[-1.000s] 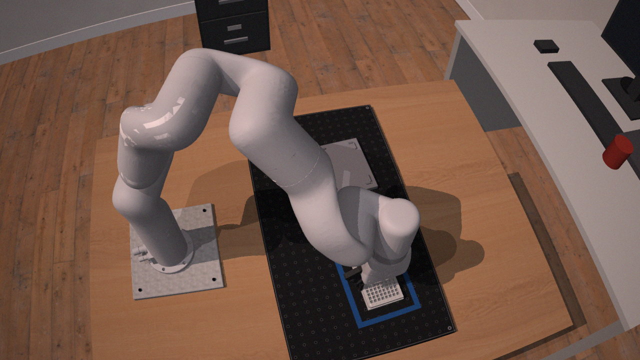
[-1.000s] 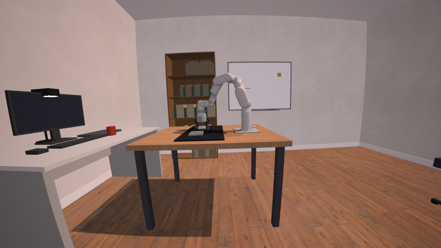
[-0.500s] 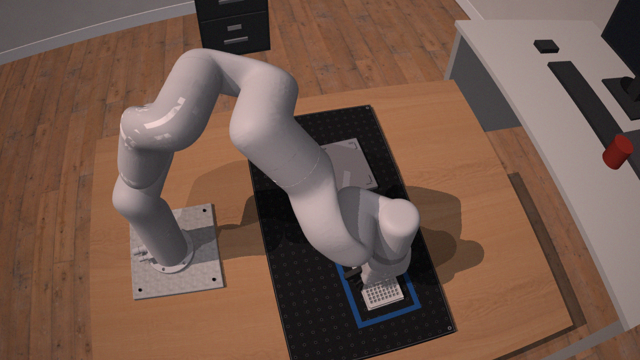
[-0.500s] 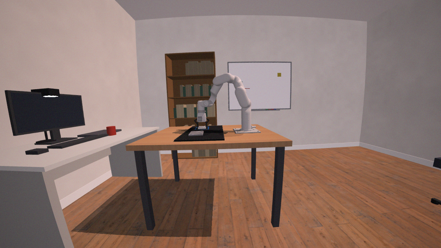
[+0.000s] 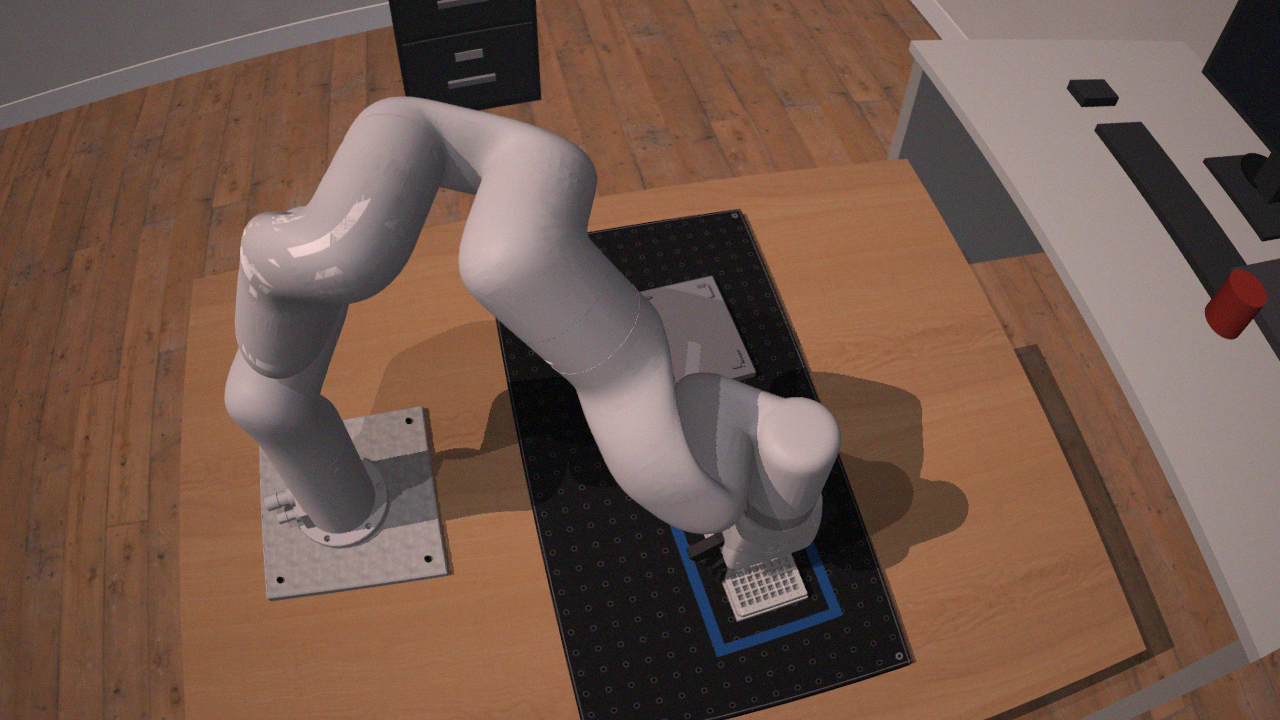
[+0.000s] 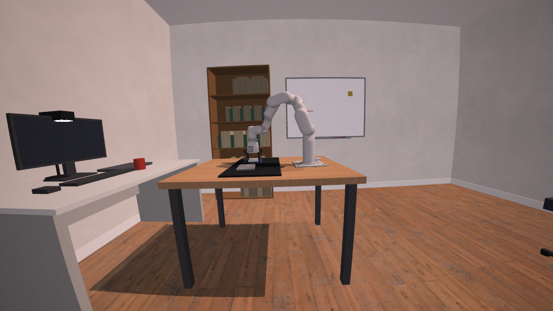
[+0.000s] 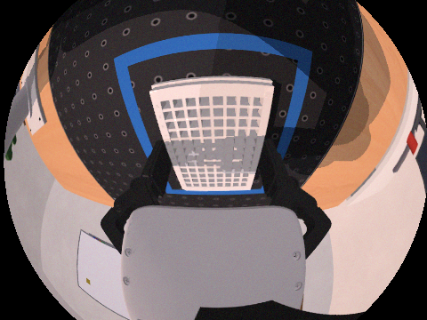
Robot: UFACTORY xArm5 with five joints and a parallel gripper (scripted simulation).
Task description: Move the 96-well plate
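Note:
The white 96-well plate [image 5: 762, 589] lies flat and right way up inside the blue taped outline B1 [image 5: 776, 632] on the black deck mat. Its long sides run along the outline's long sides. In the wrist view the plate [image 7: 212, 133] sits within the blue outline [image 7: 213, 42]. My gripper [image 7: 213, 150] is low over the plate, open, with one dark finger on each long side. In the top view the gripper [image 5: 747, 559] is mostly hidden under the wrist. The grey plate nest N1 [image 5: 707, 326] stands empty further back on the mat.
The arm's base plate [image 5: 353, 501] is bolted on the table's left side. The arm's links arch over the mat's middle. A white desk with a red cup [image 5: 1235, 304], keyboard and monitor stands to the right of the table.

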